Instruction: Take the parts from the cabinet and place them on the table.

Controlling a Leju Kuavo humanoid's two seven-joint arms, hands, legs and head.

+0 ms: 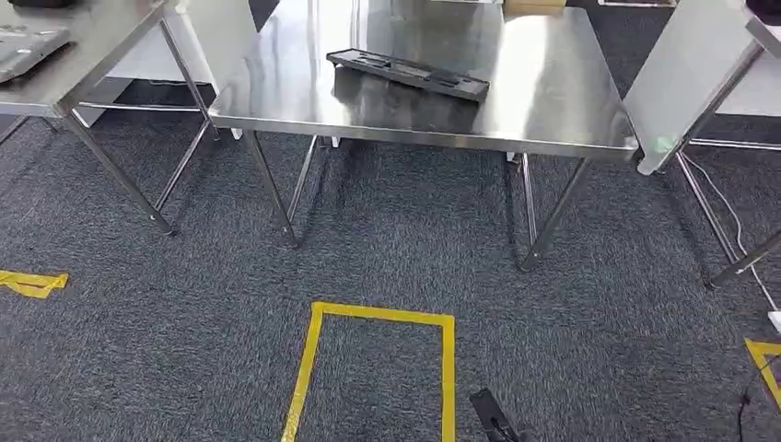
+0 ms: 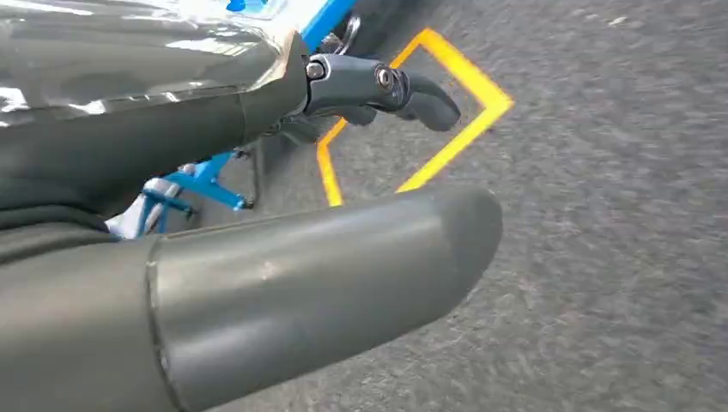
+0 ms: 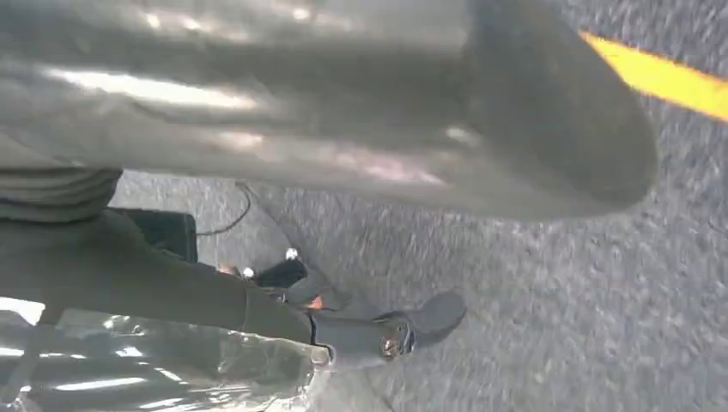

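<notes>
Part [image 1: 408, 74]: black, long, flat moulding. It lies aslant on the steel table [image 1: 553, 92], around the middle of its depth and well in from the near edge. Neither hand touches it.

Left hand [image 2: 172, 137]: the dark fingers [image 2: 403, 90] are lightly bent and stand apart from the thick thumb [image 2: 326, 266]. Only carpet and yellow tape show in the gap, so it holds nothing.

Right hand [image 3: 172, 283]: the one finger visible [image 3: 429, 318] is extended and well apart from the thumb [image 3: 386, 103], with bare carpet between them. It holds nothing. How the other fingers lie cannot be told.

Position: both wrist views look down at grey carpet [image 1: 184, 322], so the arms appear to hang at the sides. A yellow tape rectangle [image 1: 382, 368] is marked on the floor short of the table.

Step, as judged: one part is delivered and the hands are free, so the next job is fetching another part from the cabinet.

Handling notes:
- Have the fingers apart on reaching the shelf.
- A moulding this long will likely tip if held at one end, so grip it near the middle or use both hands.
- Set it down flat beside the first part, not across it, and clear of the table's edge.
</notes>
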